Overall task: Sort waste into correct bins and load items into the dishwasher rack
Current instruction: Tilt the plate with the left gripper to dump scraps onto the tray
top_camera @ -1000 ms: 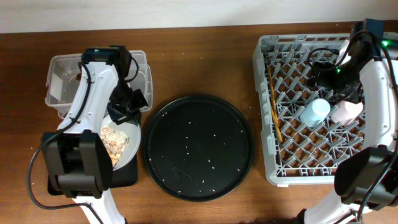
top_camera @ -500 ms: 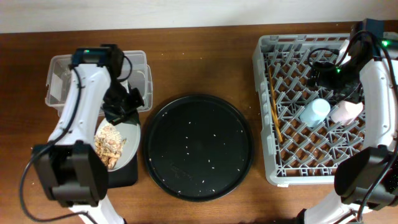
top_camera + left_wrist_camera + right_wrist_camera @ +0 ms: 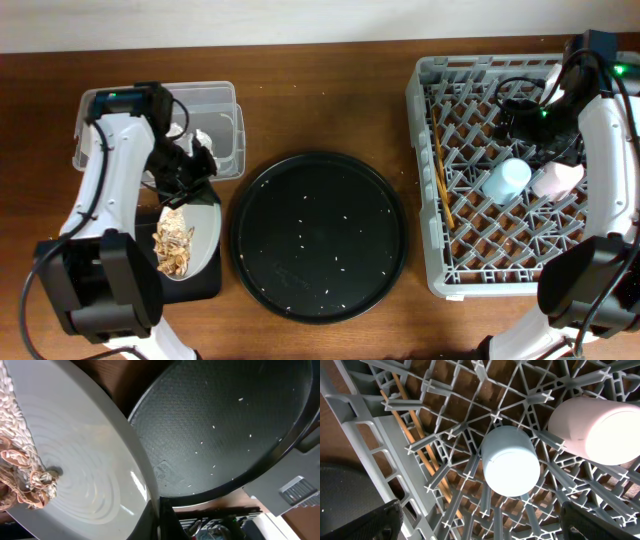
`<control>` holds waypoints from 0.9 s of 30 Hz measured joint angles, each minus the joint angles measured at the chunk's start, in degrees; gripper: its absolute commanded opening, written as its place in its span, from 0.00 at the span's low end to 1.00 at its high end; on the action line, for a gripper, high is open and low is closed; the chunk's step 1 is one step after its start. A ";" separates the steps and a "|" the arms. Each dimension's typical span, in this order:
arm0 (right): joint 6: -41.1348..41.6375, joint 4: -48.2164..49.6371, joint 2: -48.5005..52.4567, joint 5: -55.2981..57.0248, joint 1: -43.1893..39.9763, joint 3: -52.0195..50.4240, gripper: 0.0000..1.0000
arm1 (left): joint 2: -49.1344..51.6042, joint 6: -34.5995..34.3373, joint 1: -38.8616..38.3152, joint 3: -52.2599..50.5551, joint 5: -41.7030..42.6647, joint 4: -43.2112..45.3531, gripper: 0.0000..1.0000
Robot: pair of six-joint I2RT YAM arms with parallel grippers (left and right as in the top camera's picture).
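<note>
Left gripper (image 3: 186, 172) is clamped on the far rim of the bowl (image 3: 200, 225), which tilts over the flat black tray (image 3: 205, 286) at near left. The scraps (image 3: 172, 245) lie toward its near-left edge (the downhill side, I judge). Right gripper (image 3: 530, 130) hangs wide and empty over the rack (image 3: 425, 240).

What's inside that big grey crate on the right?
A light blue cup, a pink cup and brown chopsticks sit in the rack; the right arm covers its right edge.

The bowl (image 3: 95, 480) is smooth and glossy. The round tray (image 3: 220, 420) looks matt, finely grained. The rack (image 3: 395, 470) is plastic.
</note>
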 measured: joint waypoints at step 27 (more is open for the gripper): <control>0.02 0.00 0.00 0.00 0.00 0.00 0.98 | 0.00 20.65 18.95 -0.55 15.87 -6.82 0.01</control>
